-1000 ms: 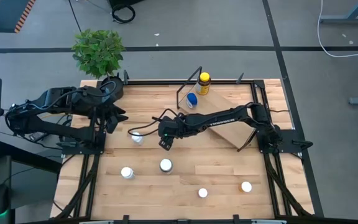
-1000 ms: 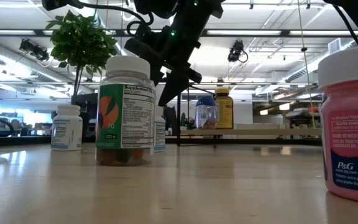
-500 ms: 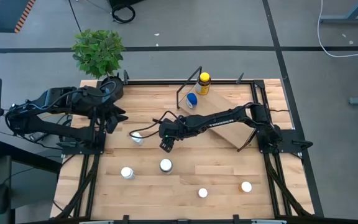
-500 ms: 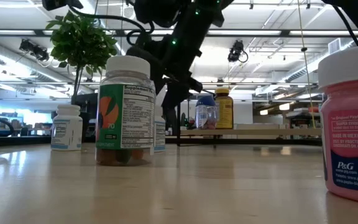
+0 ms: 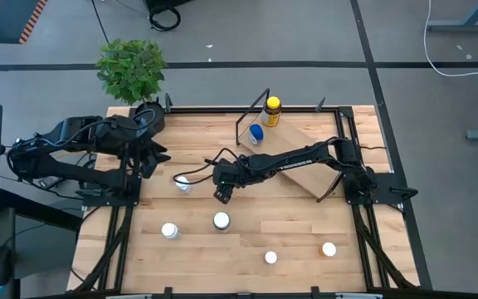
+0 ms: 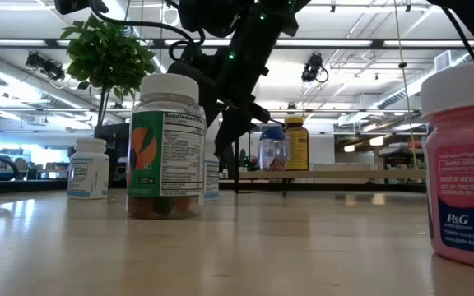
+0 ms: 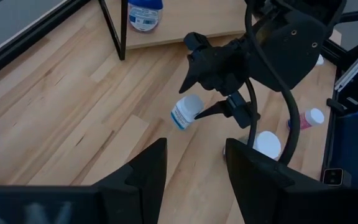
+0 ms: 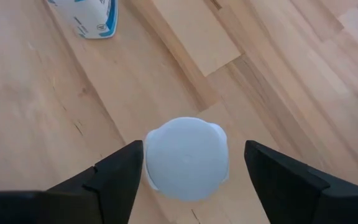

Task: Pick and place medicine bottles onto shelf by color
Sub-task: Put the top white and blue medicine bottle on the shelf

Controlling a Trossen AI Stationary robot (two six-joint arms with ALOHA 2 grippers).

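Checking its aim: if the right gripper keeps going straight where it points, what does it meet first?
Probably the white-capped bottle, centred below the open right gripper; depth is unclear.

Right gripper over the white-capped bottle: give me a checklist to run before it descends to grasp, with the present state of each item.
1. Right gripper open: ok, fingers spread on either side of the cap.
2. White-capped bottle centred between the fingers: ok in the right wrist view.
3. Bottle upright: ok, the cap faces the camera squarely.
4. Neighbouring blue-label bottle out of the fingers' path: ok, it stands apart.
5. Left gripper out of the way: ok, parked at the table's left edge.
6. Free room on the shelf: cannot tell; the right arm covers much of it, and two bottles already stand at its far end.
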